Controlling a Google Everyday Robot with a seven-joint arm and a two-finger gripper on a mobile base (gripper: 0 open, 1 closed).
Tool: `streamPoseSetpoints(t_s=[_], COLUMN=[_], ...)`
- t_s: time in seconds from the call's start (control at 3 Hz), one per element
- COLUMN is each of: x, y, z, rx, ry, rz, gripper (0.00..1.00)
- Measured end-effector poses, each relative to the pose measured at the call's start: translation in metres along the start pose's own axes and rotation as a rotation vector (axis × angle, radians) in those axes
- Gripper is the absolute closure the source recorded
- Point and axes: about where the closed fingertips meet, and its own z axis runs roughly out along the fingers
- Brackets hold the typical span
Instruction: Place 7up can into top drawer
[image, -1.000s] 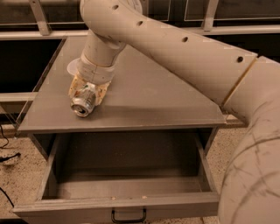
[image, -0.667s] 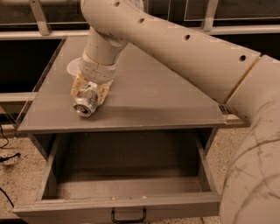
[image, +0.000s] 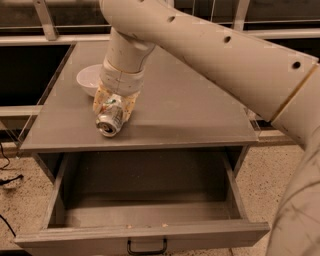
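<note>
One view. 7up can (image: 110, 123) lies on its side on the tabletop (image: 195, 117), near-left, just beside the white bowl (image: 87, 79). Long axis runs far to near, its end facing the near edge. Gripper (image: 114, 111) straddles it, jaws closed on its sides. Top drawer (image: 145, 233) stands pulled open below.

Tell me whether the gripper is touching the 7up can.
Touching. In the camera view the gripper near the tabletop's front edge has a finger pressed on each side of the 7up can.

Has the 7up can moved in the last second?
Yes. The 7up can, gripped in the claw, has shifted slightly away from the white bowl, to the right across the tabletop.
</note>
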Motion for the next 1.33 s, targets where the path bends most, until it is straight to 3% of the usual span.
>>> streamPoseSetpoints(t_s=[0.33,1.33], x=[-0.020,-0.002], y=[0.027,0.017], z=[-0.026,-0.013], rx=[-0.045,-0.010], ry=[0.016,0.019], rz=[0.043,0.036], gripper=[1.00,1.00])
